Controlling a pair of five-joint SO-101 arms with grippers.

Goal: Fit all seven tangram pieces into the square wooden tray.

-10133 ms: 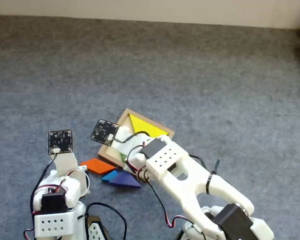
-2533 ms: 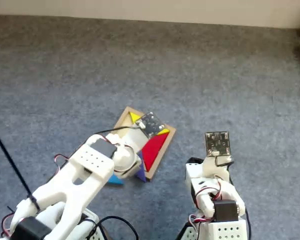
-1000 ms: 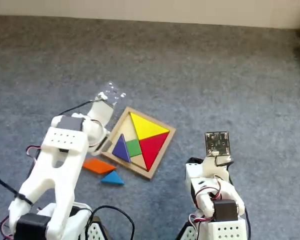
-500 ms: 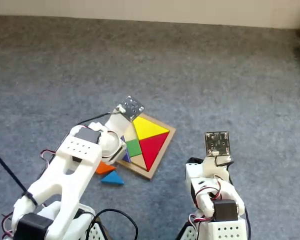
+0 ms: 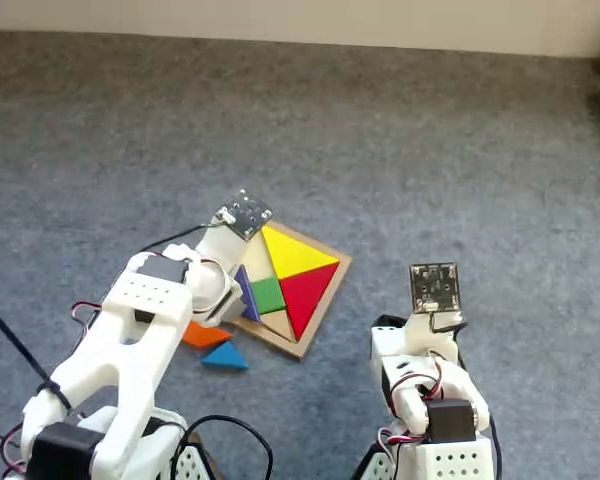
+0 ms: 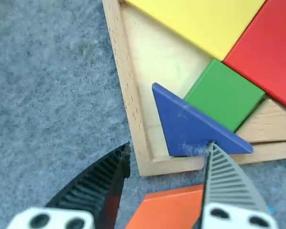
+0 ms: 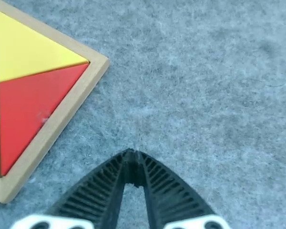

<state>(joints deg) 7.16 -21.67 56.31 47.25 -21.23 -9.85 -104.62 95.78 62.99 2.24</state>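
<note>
The square wooden tray (image 5: 325, 308) holds a yellow triangle (image 5: 295, 255), a red triangle (image 5: 305, 293), a green square (image 5: 268, 295) and a dark blue triangle (image 6: 190, 126) in its corner. My left gripper (image 6: 169, 148) is open just above that corner of the tray rim (image 6: 128, 105). Its white fingertip (image 6: 214, 155) is at the blue triangle's edge and its black finger (image 6: 102, 179) is over the carpet outside. An orange piece (image 6: 169, 210) and a light blue triangle (image 5: 225, 355) lie on the carpet beside the tray. My right gripper (image 7: 131, 153) is shut and empty, beside the tray's other side (image 7: 66, 119).
Grey carpet surrounds the tray. The left arm (image 5: 150, 310) reaches over the tray's left edge and hides part of the orange piece (image 5: 205, 336). The right arm (image 5: 432, 385) sits folded back at the lower right. Bare wood (image 6: 162, 57) shows in the tray next to the yellow triangle.
The right arm drew back from the tray, leaving the red triangle in it. The left arm brought the dark blue triangle into the tray, let go, swung aside and came back over that corner.
</note>
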